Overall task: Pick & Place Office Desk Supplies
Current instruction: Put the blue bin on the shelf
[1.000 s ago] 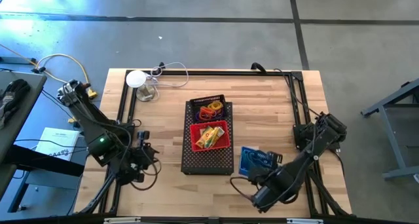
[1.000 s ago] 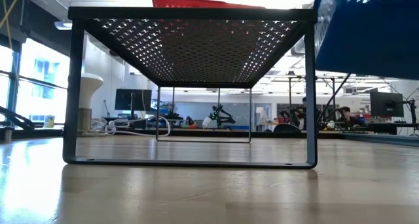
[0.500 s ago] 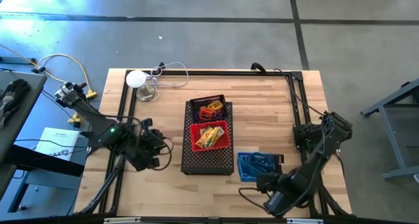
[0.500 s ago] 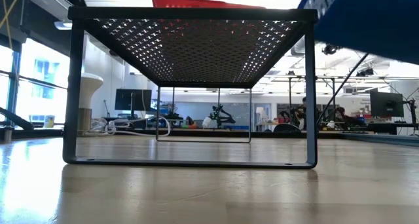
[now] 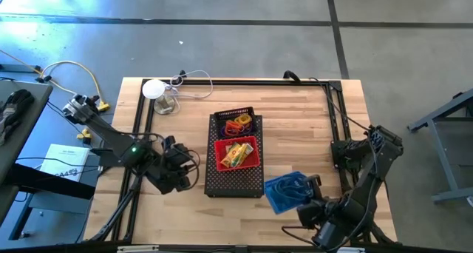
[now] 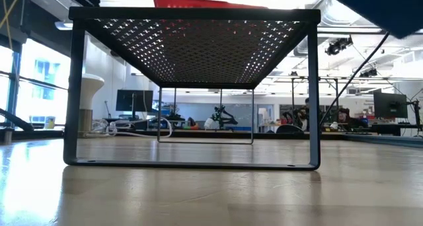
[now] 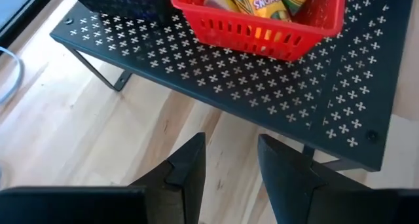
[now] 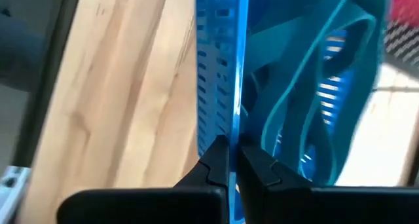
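Note:
A black perforated riser (image 5: pixel 235 180) stands mid-table. On it sit a black basket (image 5: pixel 236 122) of orange and purple loops and a red basket (image 5: pixel 238 154) (image 7: pixel 262 24) of yellow boxes. A blue slotted basket (image 5: pixel 283 191) (image 6: pixel 377 4) holding blue-green bands (image 8: pixel 308 112) hangs off the table at the riser's near right corner, with my right gripper (image 5: pixel 303 190) (image 8: pixel 230 149) shut on it. My left gripper (image 5: pixel 188 168) (image 7: pixel 229 145) hovers open beside the riser's left edge, with nothing between its fingers. My right gripper pinches the blue basket's slotted side wall at its rim (image 8: pixel 226 112), one finger inside the basket and one outside. The fingers slant down onto it from the table's near right. The basket is lifted clear of the table and tilted, with the bands lying inside it.
A white round disc with cords (image 5: pixel 154 89) sits at the far left corner. Black frame rails (image 5: pixel 336 112) run along the table's left, far and right sides. Bare wood lies in front of the riser (image 6: pixel 198 193).
My right gripper has risen with the blue basket and rolled, so the basket now hangs higher and turned, a little closer to the riser. My left gripper has moved toward the table's right, up to the riser's left edge, and has rolled.

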You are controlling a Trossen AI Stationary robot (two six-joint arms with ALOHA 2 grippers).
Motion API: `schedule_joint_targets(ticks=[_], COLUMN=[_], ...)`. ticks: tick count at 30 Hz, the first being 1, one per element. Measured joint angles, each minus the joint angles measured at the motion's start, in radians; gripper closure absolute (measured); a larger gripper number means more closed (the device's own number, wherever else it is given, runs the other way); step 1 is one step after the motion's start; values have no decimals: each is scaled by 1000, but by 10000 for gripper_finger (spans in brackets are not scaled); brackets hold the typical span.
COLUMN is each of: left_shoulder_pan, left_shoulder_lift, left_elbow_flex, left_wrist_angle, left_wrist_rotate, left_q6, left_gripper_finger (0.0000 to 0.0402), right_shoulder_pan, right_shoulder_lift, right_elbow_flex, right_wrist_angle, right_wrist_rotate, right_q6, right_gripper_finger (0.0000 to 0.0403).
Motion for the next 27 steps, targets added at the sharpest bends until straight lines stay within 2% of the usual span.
schedule_joint_targets(ticks=[11, 17, 27], left_shoulder_pan=[0, -8, -14], left_shoulder_lift=[116, 116, 114], left_elbow_flex=[0, 0, 0], left_wrist_angle=[11, 11, 3], left_wrist_rotate=[-2, -27, -39], left_q6=[-4, -39, 5], left_gripper_finger=[270, 270, 270], right_shoulder_pan=[0, -26, -128], right_shoulder_lift=[0, 1, 75], right_elbow_flex=[0, 0, 29], right_wrist_angle=[0, 2, 105], right_wrist_rotate=[105, 175, 176], right_q6=[-196, -283, -455], right_gripper_finger=[401, 401, 401])
